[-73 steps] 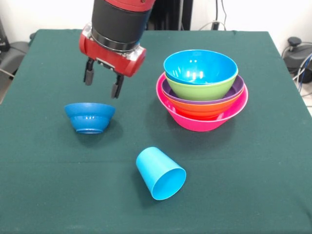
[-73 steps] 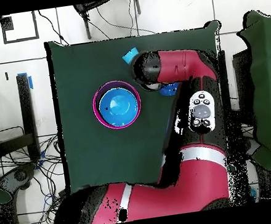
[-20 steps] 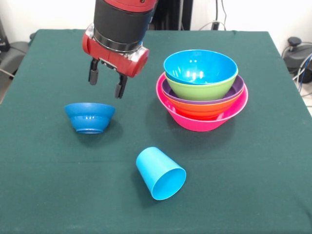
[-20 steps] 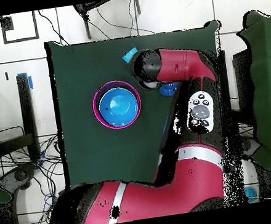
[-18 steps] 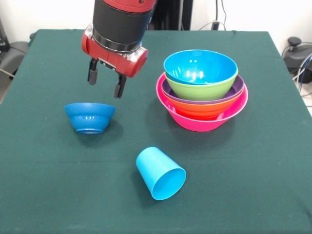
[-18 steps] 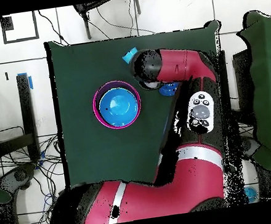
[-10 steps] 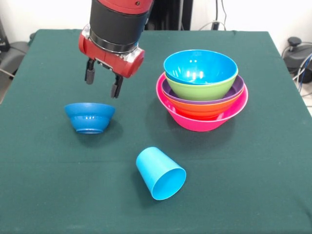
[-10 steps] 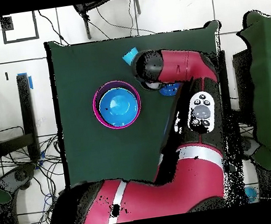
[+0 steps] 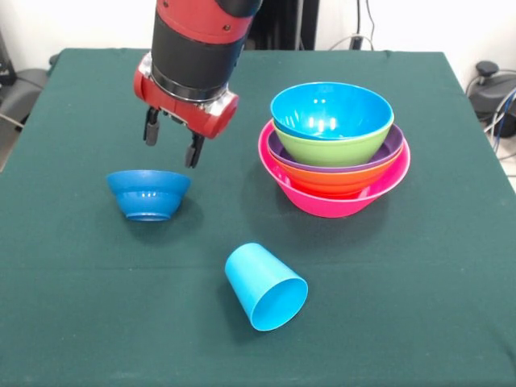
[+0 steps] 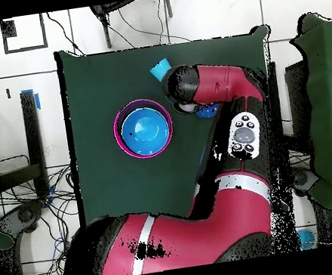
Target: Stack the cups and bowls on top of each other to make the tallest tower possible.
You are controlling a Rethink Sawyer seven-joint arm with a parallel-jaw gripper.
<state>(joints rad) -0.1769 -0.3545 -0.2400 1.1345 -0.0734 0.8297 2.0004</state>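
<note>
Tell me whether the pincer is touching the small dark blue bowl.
Apart. In the front view the open pincer hangs above the small dark blue bowl, with green tablecloth visible between its tips and the rim.

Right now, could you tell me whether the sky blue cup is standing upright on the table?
No, the sky blue cup lies on its side on the green table, its open mouth turned toward the front camera.

Green cloth table (image 9: 419, 322) fills front view. White tiled floor (image 10: 205, 14) around it in overhead view. Black cables (image 10: 34, 208) tangled on floor beside table. Pale wall (image 9: 72, 24) behind.
</note>
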